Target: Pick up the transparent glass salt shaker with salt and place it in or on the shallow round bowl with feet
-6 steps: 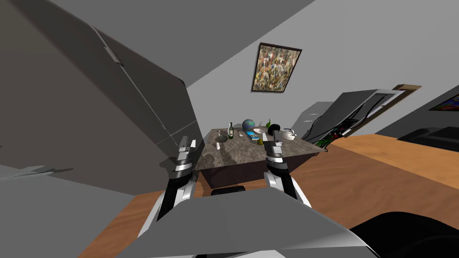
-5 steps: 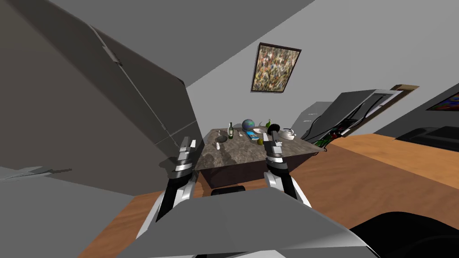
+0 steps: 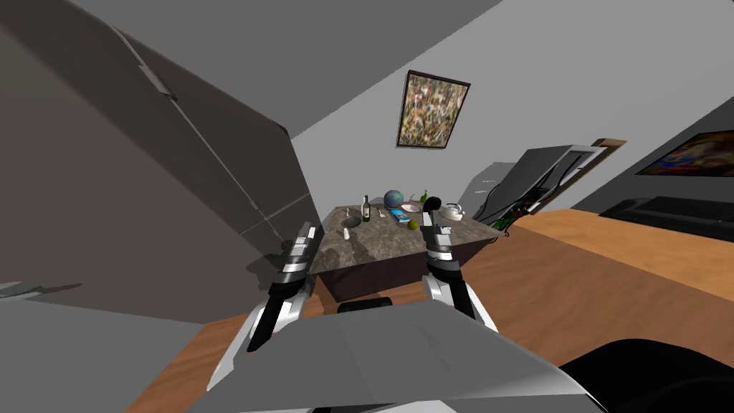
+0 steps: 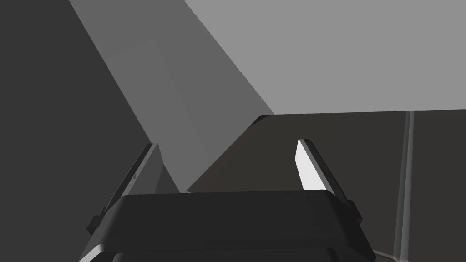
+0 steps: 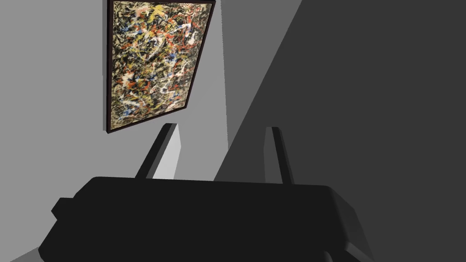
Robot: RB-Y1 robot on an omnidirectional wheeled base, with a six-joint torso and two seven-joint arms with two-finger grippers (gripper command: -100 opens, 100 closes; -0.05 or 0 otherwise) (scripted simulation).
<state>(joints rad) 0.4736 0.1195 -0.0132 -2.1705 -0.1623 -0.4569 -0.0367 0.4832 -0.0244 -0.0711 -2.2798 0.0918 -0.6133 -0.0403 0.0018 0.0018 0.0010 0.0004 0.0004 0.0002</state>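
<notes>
Cabinet (image 3: 143, 165), tall, dark grey and flat-fronted, close on the left; table (image 3: 373, 247) with mottled grey-brown stone top ahead, judged out of reach. Step in hand judged as the approach: best done by driving squarely toward the table's near left side, keeping the left arm off the cabinet front, and stopping short of the table edge before any reach. Left hand (image 3: 307, 231) raised by the table's near left corner, blades spread, holding nothing; right hand (image 3: 434, 229) raised over the near right part, likewise spread and empty. Counted on the table: one blue-green globe (image 3: 393, 198), one white kettle (image 3: 451, 211), one dark green bottle (image 3: 365, 209), two round bowls, namely one shallow grey bowl (image 3: 351, 221) at left and one white bowl (image 3: 411, 208) further back, feet too small to tell on either; one blue book (image 3: 398, 214), one green fruit (image 3: 413, 224). One small pale salt shaker (image 3: 347, 233), upright, just beside the shallow grey bowl on its near side, not yet grasped.
</notes>
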